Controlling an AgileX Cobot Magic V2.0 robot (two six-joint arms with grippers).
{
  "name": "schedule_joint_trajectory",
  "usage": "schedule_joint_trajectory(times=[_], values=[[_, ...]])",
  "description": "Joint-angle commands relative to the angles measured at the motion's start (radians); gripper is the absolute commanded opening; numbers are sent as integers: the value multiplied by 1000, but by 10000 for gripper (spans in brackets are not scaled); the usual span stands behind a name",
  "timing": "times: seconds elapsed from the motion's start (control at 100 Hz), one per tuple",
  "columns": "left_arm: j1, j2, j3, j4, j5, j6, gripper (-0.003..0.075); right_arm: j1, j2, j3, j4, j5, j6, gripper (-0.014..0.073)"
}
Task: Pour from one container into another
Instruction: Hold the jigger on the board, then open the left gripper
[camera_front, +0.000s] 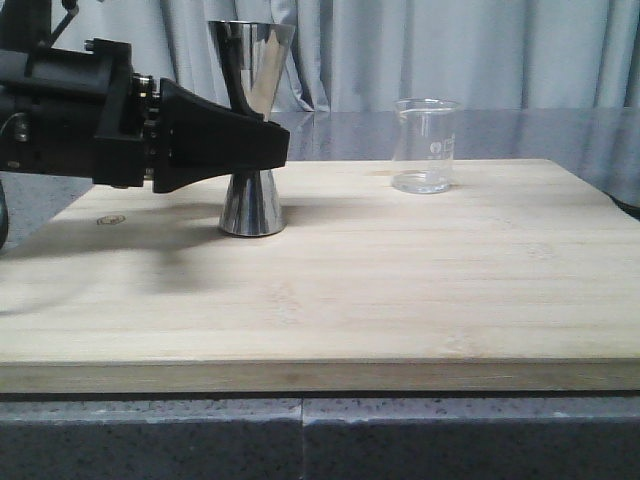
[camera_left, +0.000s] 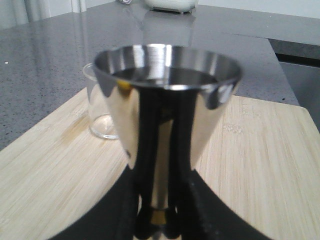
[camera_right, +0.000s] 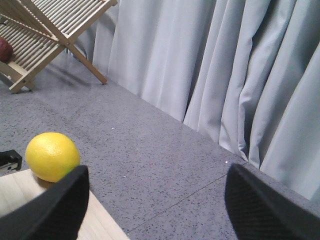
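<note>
The steel jigger (camera_front: 251, 203) stands upright on the wooden board (camera_front: 400, 290), left of centre. My left gripper (camera_front: 272, 150) comes in from the left at the jigger's narrow waist, its black fingers (camera_left: 125, 200) pressed against both sides of it. In the left wrist view the jigger (camera_left: 165, 95) fills the middle. The clear glass beaker (camera_front: 425, 148) stands upright on the board's far right part, apart from the jigger; it also shows behind the jigger as the beaker (camera_left: 100, 115). My right gripper (camera_right: 157, 172) is open over the grey counter, holding nothing, and is out of the front view.
A yellow lemon (camera_right: 52, 156) lies on the board's corner, near the right gripper. A slatted wooden rack (camera_right: 45, 30) with a red fruit (camera_right: 5, 50) stands farther off. Grey curtains (camera_right: 225, 75) hang behind the counter.
</note>
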Motion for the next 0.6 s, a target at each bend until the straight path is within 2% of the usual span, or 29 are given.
schedule_joint_trajectory(times=[0.0,0.51,0.59], values=[[-7,-44,-18,-33,-209,-1,179,-9,-33,-25,48,-36,2,513],[-7,-44,-18,-24,-212,-1,204,-9,-33,-25,48,-30,2,513],[-7,-44,-18,-24,-212,-1,230,-9,-33,-25,48,-30,2,513]])
